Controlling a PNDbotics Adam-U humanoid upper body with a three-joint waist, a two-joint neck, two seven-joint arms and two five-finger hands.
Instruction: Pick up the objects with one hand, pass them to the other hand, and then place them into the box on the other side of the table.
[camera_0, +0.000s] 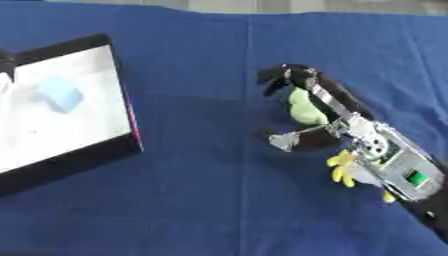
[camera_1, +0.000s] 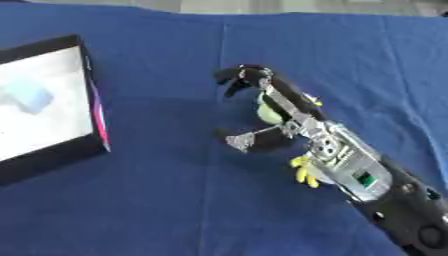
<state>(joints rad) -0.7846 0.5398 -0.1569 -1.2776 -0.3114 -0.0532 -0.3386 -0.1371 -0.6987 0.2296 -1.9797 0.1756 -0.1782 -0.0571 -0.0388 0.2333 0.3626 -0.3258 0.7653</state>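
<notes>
A plush toy (camera_0: 306, 107) with a pale green body and yellow feet (camera_0: 341, 167) lies right of the table's middle on the blue cloth. My right hand (camera_0: 350, 125) comes in from the lower right and lies over it. Its fingers (camera_0: 289, 75) curl past the toy's far end, and its thumb (camera_0: 287, 140) sticks out on the toy's left side. Most of the toy is hidden under the hand. The box (camera_0: 79, 160), black-rimmed with a white inside, stands at the left edge and holds a light blue block (camera_0: 59, 95). My left hand does not show as such.
Blue cloth (camera_0: 201, 200) covers the whole table. A dark shape (camera_0: 5, 65) pokes in at the left edge over the box's far corner; I cannot make out what it is. The box's right wall shows a pink strip (camera_0: 133, 122).
</notes>
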